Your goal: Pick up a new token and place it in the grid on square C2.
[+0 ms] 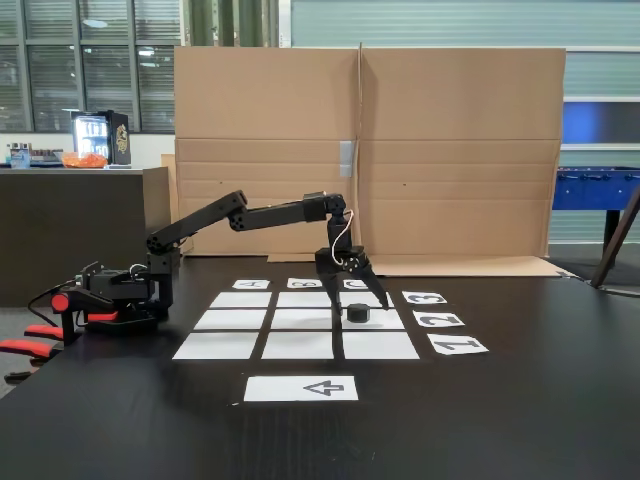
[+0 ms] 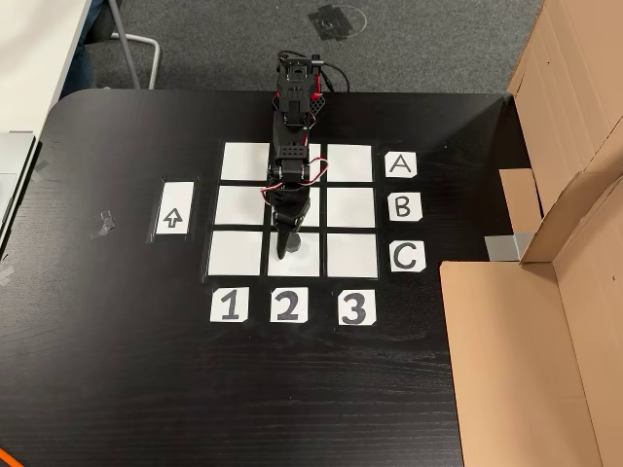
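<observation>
Token (image 1: 358,312) sits on square C2 (image 2: 304,261) of the grid (image 2: 244,161) — the white rectangle in line with the C card (image 2: 407,257) and the 2 card (image 2: 287,305). Above it, the gripper (image 1: 356,302) points down with its fingers spread wide, one on either side of the black puck, gripping nothing. The arm (image 1: 270,213) reaches out low over the dark table (image 2: 117,389) — its base (image 1: 115,295) at the table's edge.

In a fixed view from above, the gripper (image 2: 288,245) covers part of square C2 (image 2: 305,259) and partly hides the token. In a fixed view from the side, the C card (image 1: 357,284) stands partly behind the gripper (image 1: 358,298).
</observation>
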Controlling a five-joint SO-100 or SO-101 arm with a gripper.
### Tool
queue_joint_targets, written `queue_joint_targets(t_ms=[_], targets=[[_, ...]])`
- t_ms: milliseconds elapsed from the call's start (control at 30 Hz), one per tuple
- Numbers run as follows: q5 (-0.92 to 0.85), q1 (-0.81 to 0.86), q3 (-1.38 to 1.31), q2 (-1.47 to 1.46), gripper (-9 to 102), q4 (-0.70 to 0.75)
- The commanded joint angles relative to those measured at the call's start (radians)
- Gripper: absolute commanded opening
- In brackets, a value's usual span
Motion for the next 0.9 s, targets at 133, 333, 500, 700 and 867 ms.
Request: queue_joint_targets(t_ms=[133,333,500,700,867], targets=[[0.0,0.037,0.348,0.308,44,-0.206],[-0.002,0.061,0.541,0.454,44,-0.319],[-0.005,0.091,0.658,0.551,49,-0.379],[-0.005,0.149,0.83,0.696,52,-0.486],[-0.028,0.229,0.92,0.824,54,-0.525]])
